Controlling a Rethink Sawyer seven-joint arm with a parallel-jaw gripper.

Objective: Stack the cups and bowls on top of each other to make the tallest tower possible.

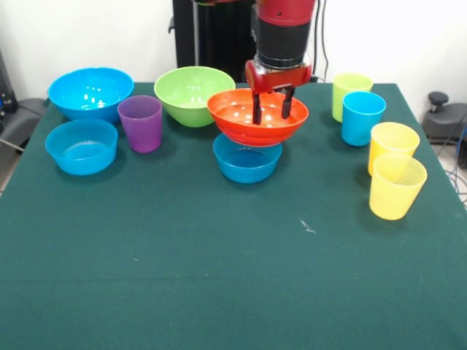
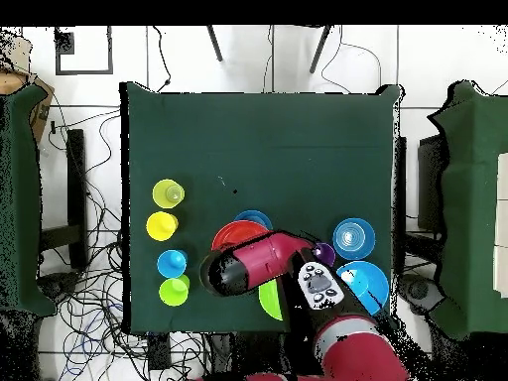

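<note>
Dark green cloth covers the table, where the orange bowl sits at center frame atop a small blue bowl. Above it, the gripper has its black fingers spread, reaching into the orange bowl. Left stands the purple cup; two yellow cups stand at right.

The wide bowl rests on a small bowl, between cups and bowls.
</note>
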